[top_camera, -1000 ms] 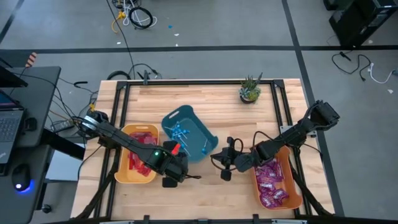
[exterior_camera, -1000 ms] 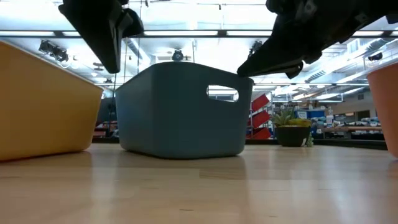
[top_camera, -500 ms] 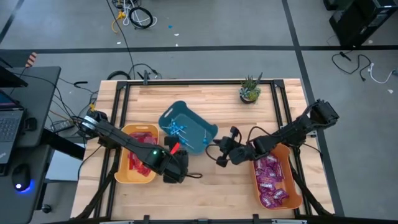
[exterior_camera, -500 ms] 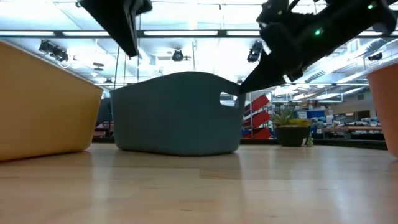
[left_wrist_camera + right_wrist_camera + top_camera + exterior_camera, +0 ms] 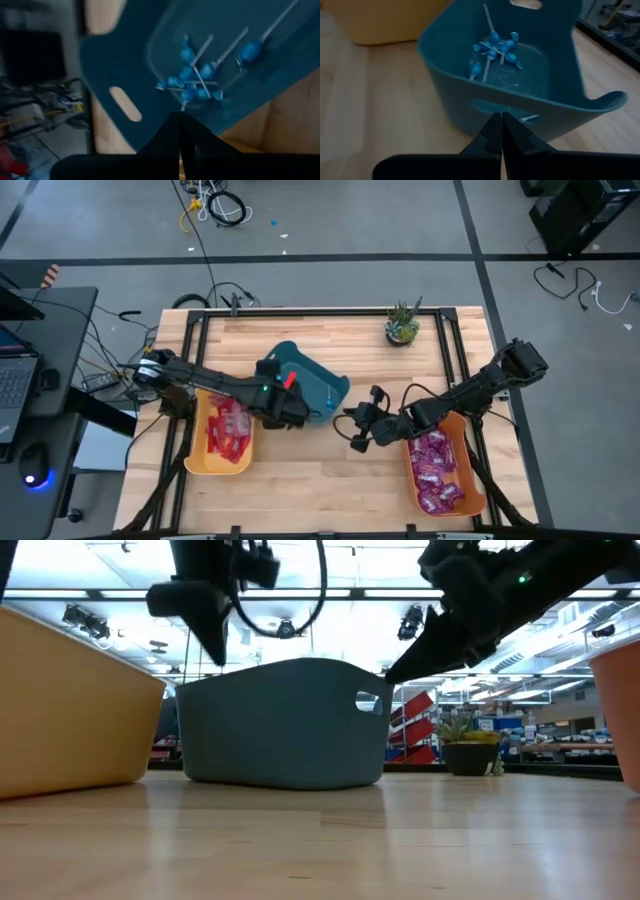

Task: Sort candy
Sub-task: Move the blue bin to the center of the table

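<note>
Left gripper (image 5: 292, 412) has swung up from the near tabletop edge since the earlier frame and now sits at the near-left rim of the teal bin (image 5: 318, 380); the bin itself has turned a bit from a second ago. Right gripper (image 5: 352, 427) has moved slightly toward the far side and hangs just off the bin's near-right wall. Both sets of jaws are clenched, nothing held in either, going by the wrist views.

Candy status: blue lollipops (image 5: 492, 46) are bunched in the teal bin, also seen from the left wrist. Red packets (image 5: 226, 430) lie in the yellow bin (image 5: 246, 460) on the left. Purple packets (image 5: 435, 470) fill the orange bin (image 5: 470, 450) on the right. No loose candy shows on the tabletop (image 5: 330, 490) in the high or low view.

Judgement: sorting looks essentially done, each kind in its own bin. What's left seems only tidying, maybe squaring the teal bin, which sits skewed between the other two. Potted plant (image 5: 402, 325) sits at the far edge, well clear of both arms.
</note>
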